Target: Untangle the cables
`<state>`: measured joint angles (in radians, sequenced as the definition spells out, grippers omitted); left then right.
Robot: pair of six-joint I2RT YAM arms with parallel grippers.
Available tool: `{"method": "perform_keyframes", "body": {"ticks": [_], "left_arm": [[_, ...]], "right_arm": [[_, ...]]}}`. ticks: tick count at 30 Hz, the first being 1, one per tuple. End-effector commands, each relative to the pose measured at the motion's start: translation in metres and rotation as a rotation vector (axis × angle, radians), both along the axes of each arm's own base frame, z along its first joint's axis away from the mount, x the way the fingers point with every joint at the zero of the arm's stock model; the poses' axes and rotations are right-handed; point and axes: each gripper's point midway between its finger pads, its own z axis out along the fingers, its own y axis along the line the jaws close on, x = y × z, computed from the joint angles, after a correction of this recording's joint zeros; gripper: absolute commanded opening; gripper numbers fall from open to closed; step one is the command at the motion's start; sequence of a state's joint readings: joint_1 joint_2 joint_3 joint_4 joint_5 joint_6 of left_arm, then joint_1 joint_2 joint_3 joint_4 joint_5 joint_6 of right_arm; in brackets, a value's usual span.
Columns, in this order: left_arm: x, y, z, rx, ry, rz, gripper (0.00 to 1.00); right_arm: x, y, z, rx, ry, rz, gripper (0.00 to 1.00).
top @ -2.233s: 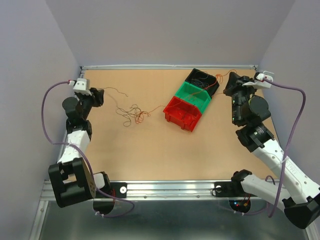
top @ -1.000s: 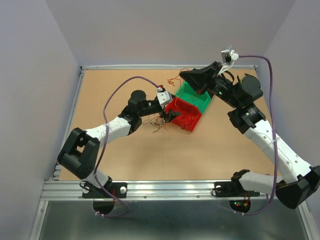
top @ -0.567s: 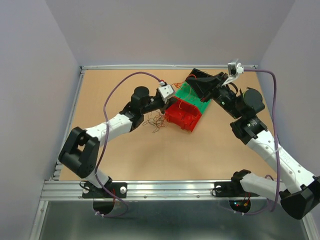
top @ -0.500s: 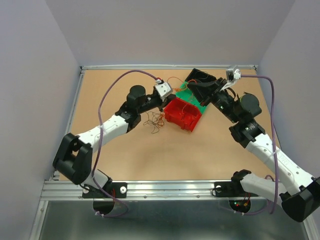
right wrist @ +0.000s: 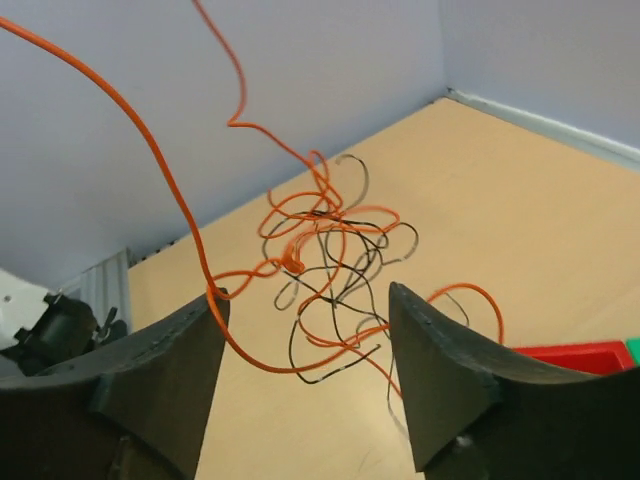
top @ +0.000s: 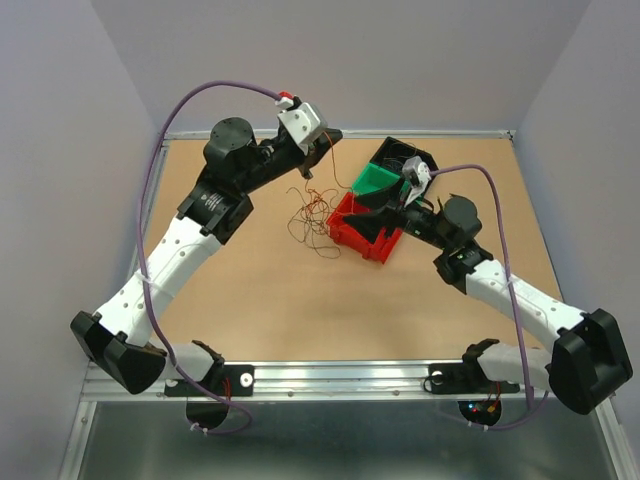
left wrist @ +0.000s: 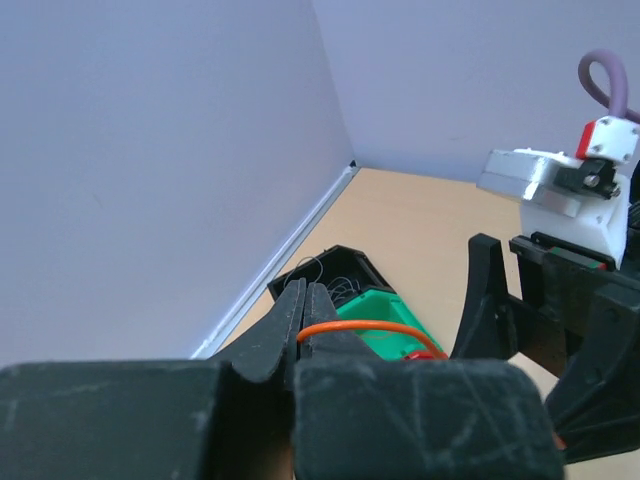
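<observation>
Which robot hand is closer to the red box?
Right. The right gripper hangs open just over the red box; the left gripper is farther off toward the back wall, pinching an orange cable.

Thin tangled cables (top: 312, 215) between the left arm's jaws and the red bin (top: 355, 235)

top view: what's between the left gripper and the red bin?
The cables: an orange strand pinched in the left gripper runs down to the loose tangle just left of the red bin. The top external view shows it.
</observation>
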<state>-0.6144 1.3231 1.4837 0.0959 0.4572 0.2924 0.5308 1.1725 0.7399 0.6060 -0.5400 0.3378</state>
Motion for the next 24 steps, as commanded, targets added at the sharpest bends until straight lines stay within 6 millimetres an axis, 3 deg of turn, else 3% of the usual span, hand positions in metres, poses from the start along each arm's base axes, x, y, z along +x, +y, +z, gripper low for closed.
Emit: {"method": "perform_keyframes", "body": {"ticks": [1, 5, 10, 14, 15, 19, 24], "left_arm": [[-0.008, 0.008, 0.002, 0.014, 0.044, 0.015, 0.00], [-0.006, 0.006, -0.003, 0.015, 0.062, 0.012, 0.00], [-0.007, 0.009, 0.002, 0.009, 0.051, 0.026, 0.00], [-0.019, 0.015, 0.007, 0.010, 0.016, 0.010, 0.00], [-0.023, 0.013, 0.000, 0.025, 0.011, -0.014, 0.00], [-0.046, 0.015, 0.003, 0.027, -0.050, -0.088, 0.00], [-0.066, 0.016, 0.002, 0.025, -0.089, -0.157, 0.00]], "right_arm": [[-0.028, 0.008, 0.033, 0.077, -0.191, 0.134, 0.75], [-0.036, 0.015, 0.033, 0.077, -0.225, 0.187, 0.85], [-0.040, 0.016, 0.032, 0.072, -0.246, 0.194, 0.86], [-0.053, 0.012, 0.025, 0.069, -0.287, 0.223, 0.87], [-0.053, 0.009, 0.030, 0.083, -0.303, 0.195, 0.87], [-0.029, -0.001, 0.034, 0.107, -0.295, 0.045, 0.84], [-0.014, 0.013, 0.040, 0.097, -0.294, 0.072, 0.76]]}}
